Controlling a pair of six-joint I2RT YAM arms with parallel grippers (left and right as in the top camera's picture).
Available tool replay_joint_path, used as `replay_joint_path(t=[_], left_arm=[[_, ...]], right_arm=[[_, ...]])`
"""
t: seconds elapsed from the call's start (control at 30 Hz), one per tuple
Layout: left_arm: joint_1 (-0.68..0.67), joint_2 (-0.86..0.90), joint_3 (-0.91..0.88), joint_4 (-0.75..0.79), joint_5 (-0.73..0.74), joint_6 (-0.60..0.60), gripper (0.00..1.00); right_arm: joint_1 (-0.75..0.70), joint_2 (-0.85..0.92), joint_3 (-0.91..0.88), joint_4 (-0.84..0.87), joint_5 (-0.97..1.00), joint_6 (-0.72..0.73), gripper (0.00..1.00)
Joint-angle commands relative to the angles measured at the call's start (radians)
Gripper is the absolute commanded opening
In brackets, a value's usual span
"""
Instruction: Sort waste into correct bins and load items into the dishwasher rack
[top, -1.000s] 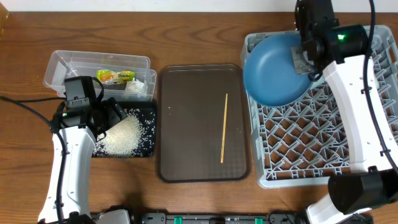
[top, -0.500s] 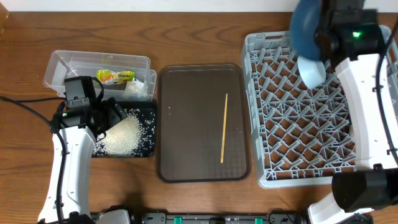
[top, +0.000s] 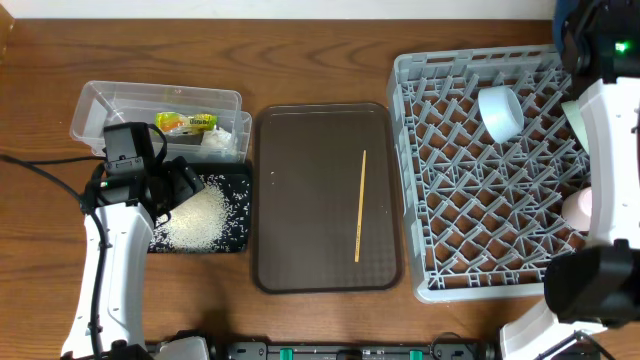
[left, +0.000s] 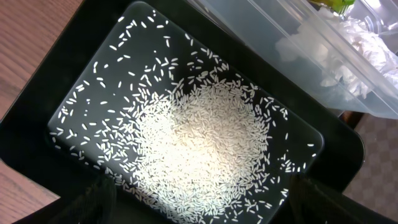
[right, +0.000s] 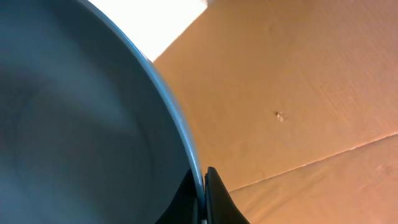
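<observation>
overhead, clear tub (top: 100, 103): far left on the table. It holds the yellow-green wrapper (top: 186, 122) and the crumpled tissue (top: 216, 141), so the dry waste sits together.
overhead, black tray (top: 240, 240): touching the tub's near side. The rice (top: 195, 220) lies in it as one heap with stray grains around.
overhead, left arm (top: 110, 250): its wrist hangs over the tray's left part, probably parked there after dealing with the rice.
overhead, wooden stick (top: 360, 206): alone on the brown serving tray (top: 300, 200) in the middle, not yet loaded. Its long axis runs near to far, with the far end a touch to the right.
overhead, dishwasher rack (top: 470, 250): on the right. A white-blue bowl (top: 500, 112) leans tilted among the far pegs. A mint bowl (top: 573, 118) and a pink-white cup (top: 577, 207) show partly beside the right arm (top: 605, 130).
left wrist, left jaws: spread wide as blurred dark shapes at the two lower corners, with nothing between them. The rice heap (left: 199, 149) is straight below, and the tub (left: 280, 25) with the tissue (left: 348, 43) lies beyond.
right wrist, dark blue plate (right: 81, 124): fills the left side, its rim pinched between the right jaws.
right wrist, brown board (right: 292, 93): this is the backdrop, not the table, so the plate appears lifted clear of the rack, perhaps to go in on edge between pegs. Which way its face points cannot be told.
</observation>
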Motion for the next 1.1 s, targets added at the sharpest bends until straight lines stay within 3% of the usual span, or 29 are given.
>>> replay_joint_path(t=[0.0, 0.67, 1.07], left_arm=[[0.003, -0.005, 0.01, -0.002, -0.012, -0.002, 0.91], [0.003, -0.005, 0.01, -0.002, -0.012, -0.001, 0.91], [0.003, -0.005, 0.01, -0.002, -0.012, -0.002, 0.91]], right_arm=[[-0.014, 0.052, 0.012, 0.004, 0.016, -0.087, 0.01], [0.005, 0.257, 0.011, -0.044, 0.122, 0.042, 0.01], [0.075, 0.258, 0.011, -0.317, 0.122, 0.219, 0.01]])
